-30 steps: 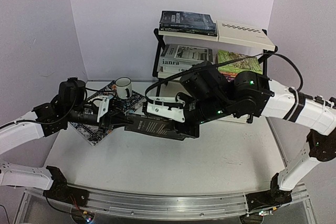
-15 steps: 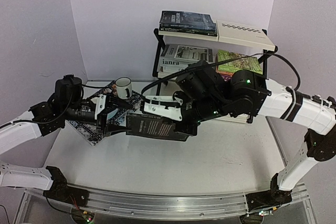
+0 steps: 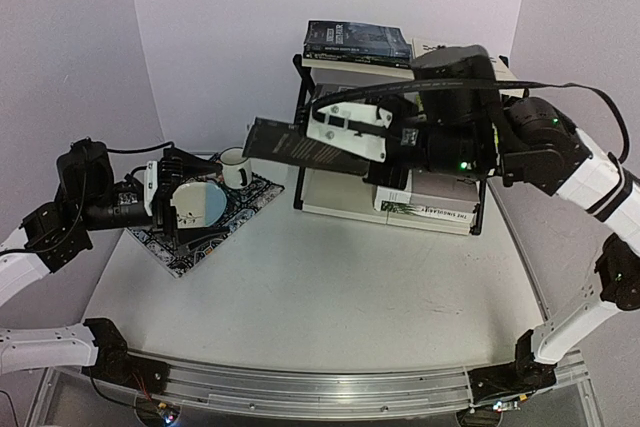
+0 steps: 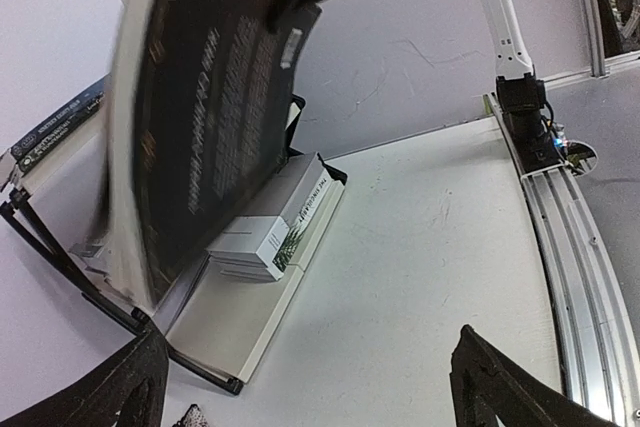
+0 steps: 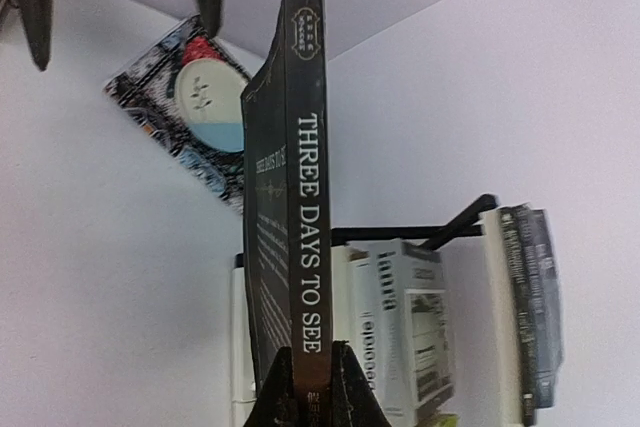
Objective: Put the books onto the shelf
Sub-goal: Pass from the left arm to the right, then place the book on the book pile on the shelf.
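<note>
- Top external view: my right gripper [image 3: 335,147] is clenched on one end of a dark paperback [image 3: 290,142], carrying it in mid-air at the front of the shelf [image 3: 300,87], about level with the middle tier
- Right wrist view: the spine, lettered "THREE DAYS TO SEE", runs straight out from my fingers [image 5: 280,392]; pinching the end leaves the rest of the book free to go in first
- My left gripper [image 3: 185,202] is spread wide and holds nothing; it hangs over the patterned placemat [image 3: 165,252], near the blue plate [image 3: 203,202] and white mug [image 3: 236,167], well apart from the book, which I judge leaves my right arm room to swing
- Dark novels [image 3: 358,42] lie flat on the top tier and a white palm-leaf book [image 3: 430,209] on the bottom one
- The paperback hangs tilted across the front post, so I reckon it must be levelled before it slides in, or its edge may catch the frame
</note>
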Controlling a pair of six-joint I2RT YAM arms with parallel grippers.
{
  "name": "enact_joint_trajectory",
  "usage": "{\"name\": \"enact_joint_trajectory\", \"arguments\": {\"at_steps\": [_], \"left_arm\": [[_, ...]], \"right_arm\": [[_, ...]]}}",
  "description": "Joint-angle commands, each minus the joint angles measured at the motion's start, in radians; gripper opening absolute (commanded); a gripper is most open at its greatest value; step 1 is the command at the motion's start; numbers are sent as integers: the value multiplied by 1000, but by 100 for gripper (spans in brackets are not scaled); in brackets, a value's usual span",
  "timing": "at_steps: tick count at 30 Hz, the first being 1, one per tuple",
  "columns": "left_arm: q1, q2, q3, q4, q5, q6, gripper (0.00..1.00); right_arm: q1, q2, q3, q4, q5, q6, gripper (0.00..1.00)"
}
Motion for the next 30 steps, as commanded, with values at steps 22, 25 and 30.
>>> {"name": "enact_joint_trajectory", "arguments": {"at_steps": [22, 25, 30], "left_arm": [[1, 11, 96, 36, -71, -84, 100], [1, 20, 100, 36, -83, -89, 100], [1, 42, 109, 36, -124, -84, 100]], "right_arm": [[-323, 264, 486, 647, -110, -545, 0], [-404, 308, 512, 678, -136, -564, 0], [-529, 380, 552, 689, -193, -584, 0]]}}
